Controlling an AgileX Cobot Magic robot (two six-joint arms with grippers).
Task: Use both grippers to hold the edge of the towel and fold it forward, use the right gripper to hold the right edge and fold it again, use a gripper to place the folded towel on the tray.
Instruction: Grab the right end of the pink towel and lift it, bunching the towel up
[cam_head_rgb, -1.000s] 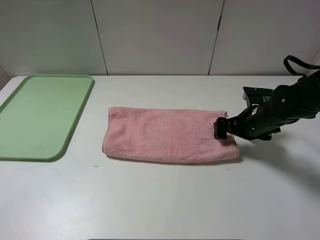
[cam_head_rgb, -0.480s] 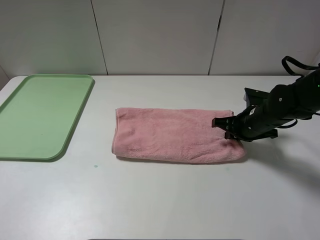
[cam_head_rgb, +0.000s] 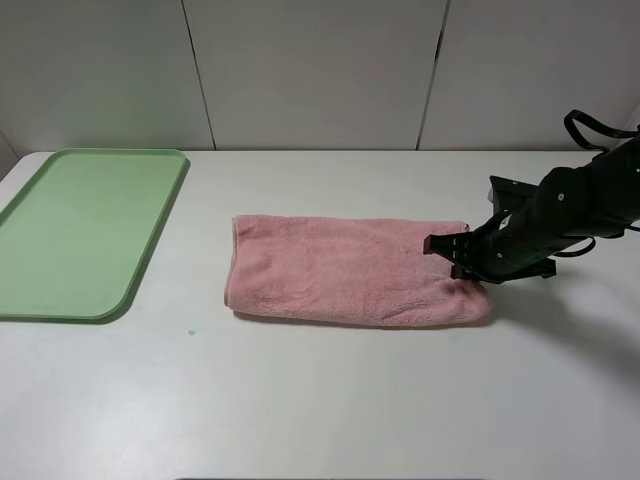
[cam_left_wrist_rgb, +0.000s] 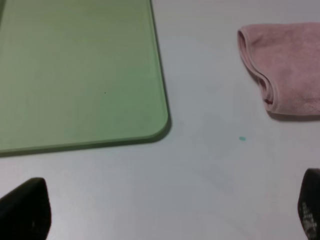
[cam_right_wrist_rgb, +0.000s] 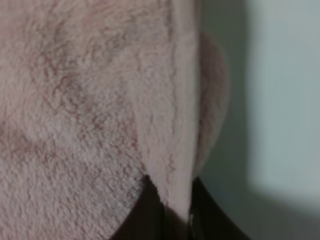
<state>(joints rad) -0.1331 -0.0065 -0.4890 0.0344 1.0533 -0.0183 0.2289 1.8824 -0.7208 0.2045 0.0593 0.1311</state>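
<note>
Pink towel (cam_head_rgb: 350, 270) lay folded in long strip at centre of white table (cam_head_rgb: 320, 400), well apart from green tray (cam_head_rgb: 80, 230) at left.
Right gripper (cam_head_rgb: 455, 262) clenched on towel's right edge. Right wrist view showed terry hem pinched between dark fingers (cam_right_wrist_rgb: 150, 212).
Left gripper (cam_left_wrist_rgb: 166, 212) released, fingertips wide apart above table surface, near tray corner. Towel's folded left end lay farther off.
</note>
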